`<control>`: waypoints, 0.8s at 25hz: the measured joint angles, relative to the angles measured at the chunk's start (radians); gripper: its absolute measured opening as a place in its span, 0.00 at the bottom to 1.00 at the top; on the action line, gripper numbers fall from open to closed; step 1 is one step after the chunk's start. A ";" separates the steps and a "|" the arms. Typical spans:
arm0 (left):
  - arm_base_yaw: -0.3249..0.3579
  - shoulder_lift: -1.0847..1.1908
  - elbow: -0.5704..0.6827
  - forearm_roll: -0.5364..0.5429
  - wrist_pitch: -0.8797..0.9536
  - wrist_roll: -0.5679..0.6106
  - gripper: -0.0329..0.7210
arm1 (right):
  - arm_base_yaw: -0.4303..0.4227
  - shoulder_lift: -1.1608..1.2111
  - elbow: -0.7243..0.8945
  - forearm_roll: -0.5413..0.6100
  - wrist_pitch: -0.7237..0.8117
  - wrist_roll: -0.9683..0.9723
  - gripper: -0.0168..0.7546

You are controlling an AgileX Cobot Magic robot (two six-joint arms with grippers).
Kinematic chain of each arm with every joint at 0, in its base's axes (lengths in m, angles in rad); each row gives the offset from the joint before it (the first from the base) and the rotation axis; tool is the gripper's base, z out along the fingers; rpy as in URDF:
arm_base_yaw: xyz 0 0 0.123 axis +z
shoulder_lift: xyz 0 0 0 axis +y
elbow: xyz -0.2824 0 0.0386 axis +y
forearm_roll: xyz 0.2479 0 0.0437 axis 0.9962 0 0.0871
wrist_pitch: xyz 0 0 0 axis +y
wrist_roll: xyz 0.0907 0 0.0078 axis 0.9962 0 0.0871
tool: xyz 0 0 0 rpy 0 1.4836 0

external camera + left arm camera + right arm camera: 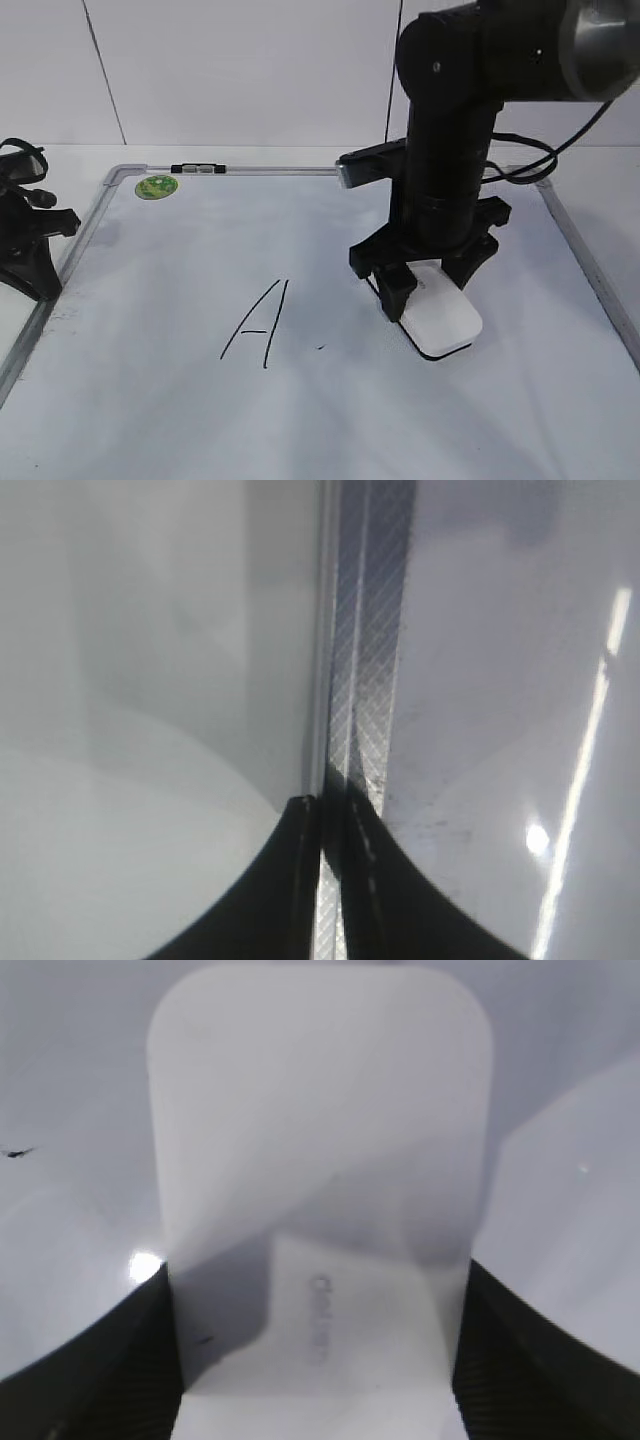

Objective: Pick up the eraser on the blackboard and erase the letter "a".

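The white eraser (443,318) lies flat on the blackboard (180,420), a white board with a grey frame, right of centre. My right gripper (426,288) comes straight down on it and is shut on its two long sides. In the right wrist view the eraser (320,1160) fills the space between the black jaws (318,1360), with its grey lettering showing. No lowercase "a" shows; only a tiny black fleck (320,347) sits left of the eraser. It also shows in the right wrist view (15,1151). My left gripper (326,815) is shut and empty over the board's left frame (362,680).
A tall capital "A" (256,324) is drawn left of the fleck. A round green sticker (156,186) and a small black-and-white clip (198,169) sit at the board's far left edge. The left arm (25,240) rests by the left frame. Cables hang behind the right arm.
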 joint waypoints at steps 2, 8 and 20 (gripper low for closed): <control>0.000 0.000 0.000 0.000 0.000 0.000 0.08 | 0.000 0.017 0.000 0.004 0.000 -0.003 0.75; 0.000 0.000 0.000 -0.006 0.000 0.000 0.08 | 0.014 0.038 0.000 0.011 -0.002 -0.004 0.75; 0.000 0.000 0.000 -0.008 0.000 0.002 0.08 | 0.082 0.076 0.000 0.009 -0.017 -0.006 0.75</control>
